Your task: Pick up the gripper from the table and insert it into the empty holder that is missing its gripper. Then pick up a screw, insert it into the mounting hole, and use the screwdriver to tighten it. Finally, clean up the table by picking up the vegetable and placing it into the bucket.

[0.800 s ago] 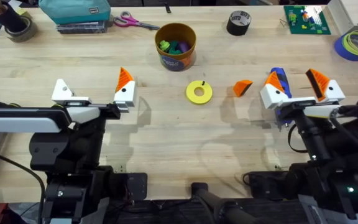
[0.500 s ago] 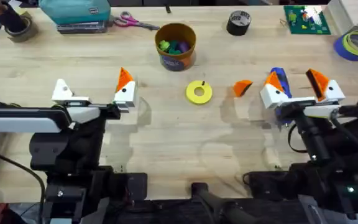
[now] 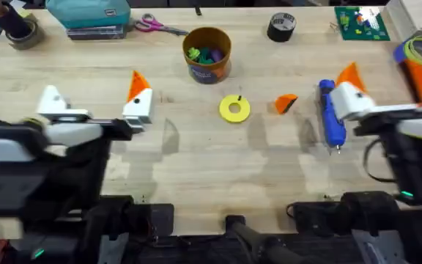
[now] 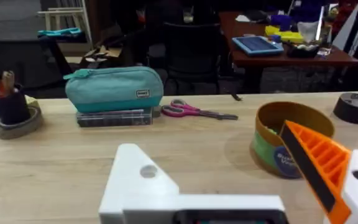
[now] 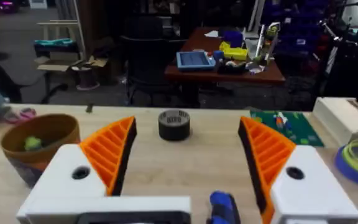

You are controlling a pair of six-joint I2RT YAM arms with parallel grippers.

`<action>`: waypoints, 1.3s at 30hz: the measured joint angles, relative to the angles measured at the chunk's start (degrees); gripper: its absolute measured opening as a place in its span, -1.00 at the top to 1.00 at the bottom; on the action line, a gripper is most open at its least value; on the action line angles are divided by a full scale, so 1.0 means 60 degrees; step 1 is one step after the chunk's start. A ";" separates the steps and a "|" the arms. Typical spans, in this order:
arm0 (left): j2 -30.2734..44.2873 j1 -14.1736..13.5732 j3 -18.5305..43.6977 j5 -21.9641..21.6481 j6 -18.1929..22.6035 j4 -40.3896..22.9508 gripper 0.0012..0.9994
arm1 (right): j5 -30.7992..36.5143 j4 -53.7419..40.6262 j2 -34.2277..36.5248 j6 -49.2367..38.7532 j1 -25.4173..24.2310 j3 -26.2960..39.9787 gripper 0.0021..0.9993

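Loose orange gripper (image 3: 286,103) lies beside blue screwdriver (image 3: 332,117)

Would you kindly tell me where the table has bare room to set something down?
Bare wood lies between the left fingers and the yellow ring-shaped disc, and nearer the arm bases. There is a small bare gap from the loose orange ribbed wedge to the blue pen-shaped screwdriver.

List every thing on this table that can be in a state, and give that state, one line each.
Left hand: open, empty; one white finger bare, without an orange pad.
Right hand: open, empty, both orange pads in place.
Loose orange pad: lying on the table, not fitted.
Blue screwdriver: lying flat, unheld.
Yellow tub: upright, open, toys inside.
Scissors: closed.
Teal pouch: zipped shut.
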 joint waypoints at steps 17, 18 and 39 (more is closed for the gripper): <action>0.6378 0.0007 0.6824 0.0024 0.0025 -0.5660 -0.97 | -0.0105 -0.6522 0.5474 0.0044 0.0000 0.6472 -0.99; 0.6846 0.0007 0.7171 0.0025 0.0024 -0.5964 -0.97 | -0.0105 -0.6937 0.5909 0.0045 0.0000 0.6796 -0.99; 1.1606 0.0007 0.8753 0.0025 0.0025 -0.7777 -0.97 | -0.0109 -0.9257 0.8269 0.0047 0.0000 0.8262 -0.99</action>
